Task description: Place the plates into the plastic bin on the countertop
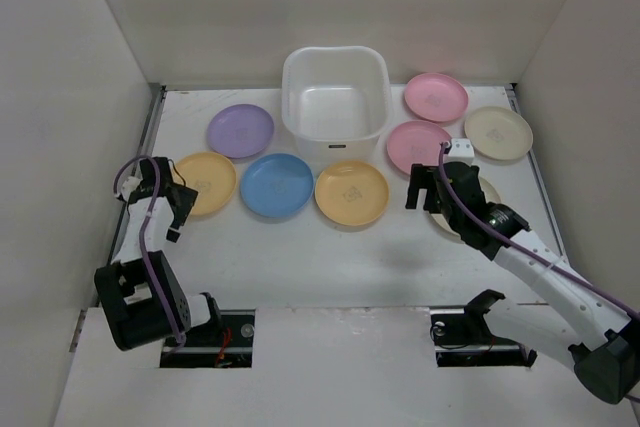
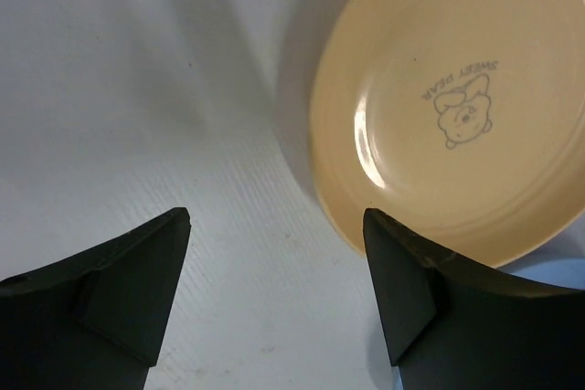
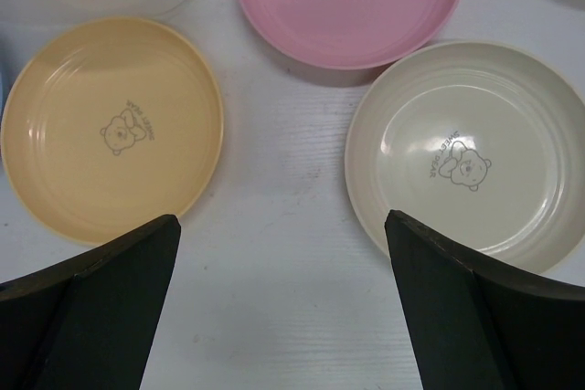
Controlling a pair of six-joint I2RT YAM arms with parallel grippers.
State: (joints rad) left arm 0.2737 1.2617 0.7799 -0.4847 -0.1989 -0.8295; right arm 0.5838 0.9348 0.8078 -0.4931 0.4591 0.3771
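Top external view has the plastic bin (image 1: pixel 335 51) standing empty at the upper centre of the frame, close to the back wall. The plates lie flat in a loose arc around it on the countertop (image 1: pixel 330 257), none inside yet. The left gripper (image 1: pixel 180 209) hangs at the left edge of the left yellow plate (image 1: pixel 208 179), jaws apart with only bare surface between them. In the left wrist view that plate's rim lies just beside one finger (image 2: pixel 411 289), which I take as lining up to pinch the shallow lip. The right gripper (image 1: pixel 428 197) hovers with jaws wide over the gap between the centre yellow plate (image 3: pixel 114 130) and a cream plate (image 3: pixel 466 157), holding nothing. The surface is matte white and faintly ribbed, boxed in by plain white walls.
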